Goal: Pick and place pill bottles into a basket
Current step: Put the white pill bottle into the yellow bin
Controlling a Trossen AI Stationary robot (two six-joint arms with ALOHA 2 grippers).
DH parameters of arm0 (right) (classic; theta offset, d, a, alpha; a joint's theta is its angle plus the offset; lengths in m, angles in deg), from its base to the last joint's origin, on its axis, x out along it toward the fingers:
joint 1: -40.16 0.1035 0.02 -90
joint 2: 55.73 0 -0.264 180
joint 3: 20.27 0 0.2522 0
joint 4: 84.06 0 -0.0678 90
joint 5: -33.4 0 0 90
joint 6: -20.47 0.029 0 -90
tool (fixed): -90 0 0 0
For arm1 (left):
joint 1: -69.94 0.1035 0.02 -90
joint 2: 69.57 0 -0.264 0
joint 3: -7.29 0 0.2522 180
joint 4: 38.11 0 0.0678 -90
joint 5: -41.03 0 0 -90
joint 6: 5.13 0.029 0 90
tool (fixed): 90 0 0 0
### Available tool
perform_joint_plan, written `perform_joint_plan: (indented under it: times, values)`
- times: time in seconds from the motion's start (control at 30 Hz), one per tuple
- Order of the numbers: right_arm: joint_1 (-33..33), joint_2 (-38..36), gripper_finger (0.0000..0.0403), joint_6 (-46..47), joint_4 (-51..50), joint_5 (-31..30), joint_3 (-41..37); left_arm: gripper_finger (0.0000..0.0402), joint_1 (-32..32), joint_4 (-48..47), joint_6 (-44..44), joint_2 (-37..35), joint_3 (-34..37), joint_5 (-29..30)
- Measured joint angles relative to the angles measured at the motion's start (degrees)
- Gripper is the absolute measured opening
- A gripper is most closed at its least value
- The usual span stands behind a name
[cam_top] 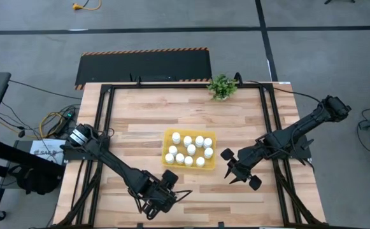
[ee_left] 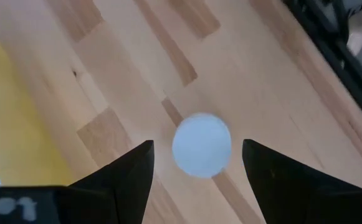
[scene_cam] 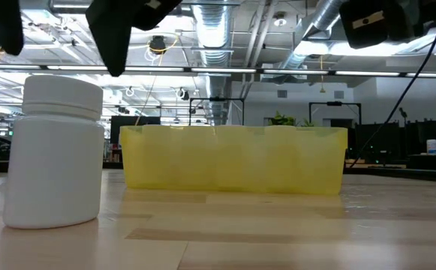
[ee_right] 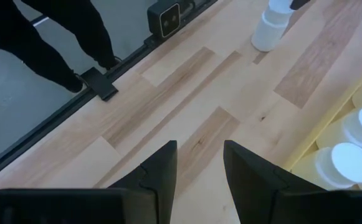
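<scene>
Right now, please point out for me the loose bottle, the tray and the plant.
bottle (ee_left: pixel 201 144): left wrist view, on its round cap.
tray (scene_cam: pixel 233 159): low view, on its near side wall.
plant (cam_top: pixel 222 85): high view, on its leaves.

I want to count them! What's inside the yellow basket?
The basket holds white pill bottles standing upright, about eleven caps showing from above. Their lower parts are hidden by the caps. One more bottle stands outside on the table.

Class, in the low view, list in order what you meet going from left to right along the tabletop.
Small white plastic pill bottle with a round cap → shallow bright-yellow plastic tray → bare pale wooden tabletop.
</scene>
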Motion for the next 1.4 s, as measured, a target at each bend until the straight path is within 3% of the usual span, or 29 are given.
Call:
perform_joint_plan:
  times: [1.4]
  values:
    - [0.0,0.0,0.0124,0.0,0.1,0.0,0.0,0.0234,0.8,3.0,3.2,3.6,0.3,-2.6]
